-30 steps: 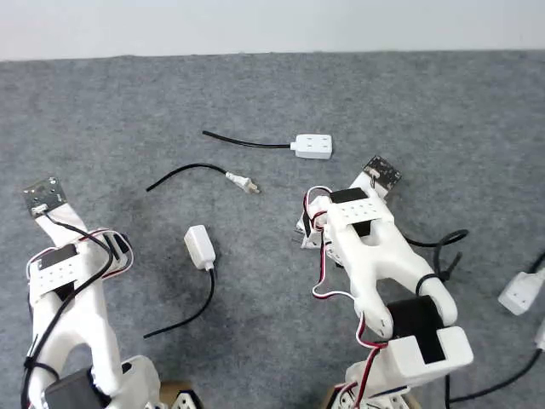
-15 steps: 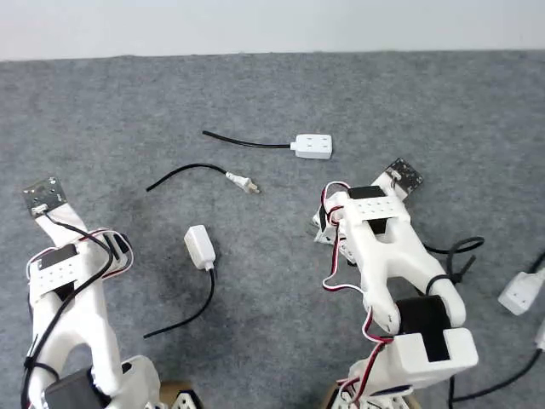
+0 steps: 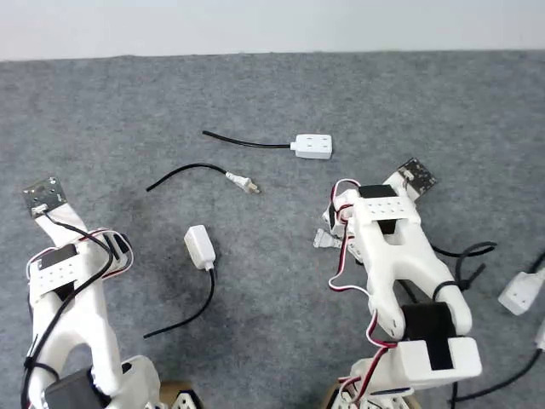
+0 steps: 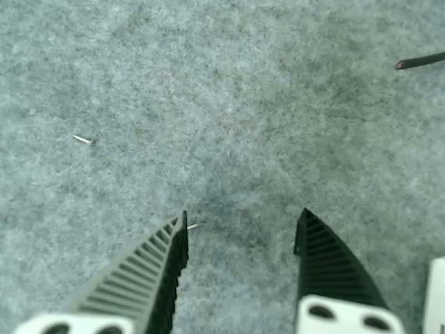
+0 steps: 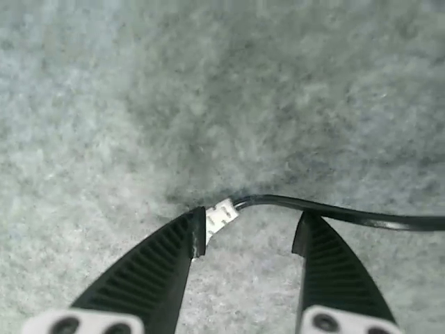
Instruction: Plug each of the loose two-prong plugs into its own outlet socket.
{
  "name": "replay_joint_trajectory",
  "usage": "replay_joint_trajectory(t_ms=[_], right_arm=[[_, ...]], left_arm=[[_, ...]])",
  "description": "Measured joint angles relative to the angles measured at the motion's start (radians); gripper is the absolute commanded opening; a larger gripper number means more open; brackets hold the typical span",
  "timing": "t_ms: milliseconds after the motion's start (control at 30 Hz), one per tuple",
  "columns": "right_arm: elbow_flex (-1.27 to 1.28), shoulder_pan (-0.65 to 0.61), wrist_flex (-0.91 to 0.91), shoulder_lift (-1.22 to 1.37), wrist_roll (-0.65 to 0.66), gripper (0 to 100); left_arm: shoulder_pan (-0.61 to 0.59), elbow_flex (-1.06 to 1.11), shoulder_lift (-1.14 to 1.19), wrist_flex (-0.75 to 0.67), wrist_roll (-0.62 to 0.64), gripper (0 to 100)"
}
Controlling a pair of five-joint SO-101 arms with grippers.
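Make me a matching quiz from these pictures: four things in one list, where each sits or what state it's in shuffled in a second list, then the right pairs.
Things
1. left gripper
2. right gripper
3. far socket block
4. metal-pronged plug

Places and states
A. farthest from the arm bases, black cord attached
B. open over bare carpet
C. open, a small white plug at one fingertip
D. loose between the far socket block and the near white block

Pairs: 1-B, 2-C, 3-A, 4-D
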Motion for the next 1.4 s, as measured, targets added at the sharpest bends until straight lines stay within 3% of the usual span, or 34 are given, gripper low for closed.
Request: replay_joint_trajectory(t_ms=[233, 400, 867, 1000, 1233, 1400], right_arm=[[0.074, 0.015, -0.097, 0.000, 0.000, 20.6], [0.089, 0.023, -0.130, -0.003, 0.000, 9.5], [0.061, 0.029, -0.133, 0.048, 0.043, 8.9], [0.061, 0.029, -0.133, 0.048, 0.058, 0.4], [0.038, 0.028, -0.141, 0.057, 0.123, 2.7], [0.038, 0.023, -0.144, 0.058, 0.123, 12.5]], left_arm=[[0.000, 0.000, 0.000, 0.000, 0.000, 23], [0.000, 0.000, 0.000, 0.000, 0.000, 23], [0.000, 0.000, 0.000, 0.000, 0.000, 23], [0.000, 0.000, 0.000, 0.000, 0.000, 23], [0.000, 0.000, 0.000, 0.000, 0.000, 23], [0.000, 0.000, 0.000, 0.000, 0.000, 23]])
